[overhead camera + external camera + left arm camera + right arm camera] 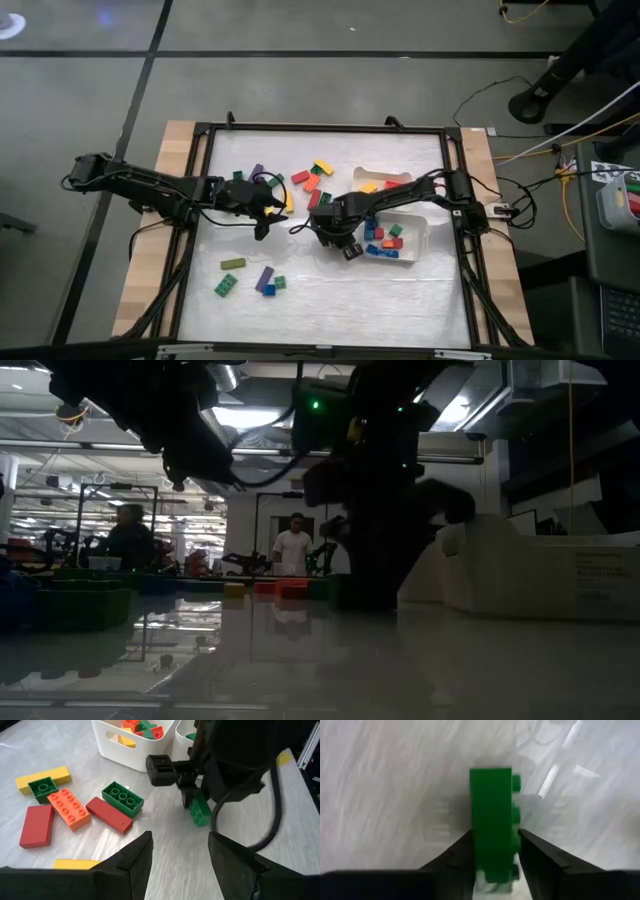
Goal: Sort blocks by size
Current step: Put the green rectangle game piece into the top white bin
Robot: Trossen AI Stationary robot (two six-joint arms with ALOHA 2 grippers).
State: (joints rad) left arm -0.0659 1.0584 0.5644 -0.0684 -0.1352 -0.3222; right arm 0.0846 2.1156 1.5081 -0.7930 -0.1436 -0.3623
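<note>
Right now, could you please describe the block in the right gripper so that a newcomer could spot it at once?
Find the white trays on the table's right half; just beside them, the right gripper points down at the mat. Between its fingers stands a long green brick. Unlike the other green bricks lying flat, it stands on end, clamped.

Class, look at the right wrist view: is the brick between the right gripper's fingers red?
No: the brick between the right gripper fingers is green, studs facing sideways.

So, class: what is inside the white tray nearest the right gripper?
In the white tray lie small red, blue and green blocks. The right gripper, beside it and closed on a green block, has its arm crossing the tray, hiding whatever lies beneath.
</note>
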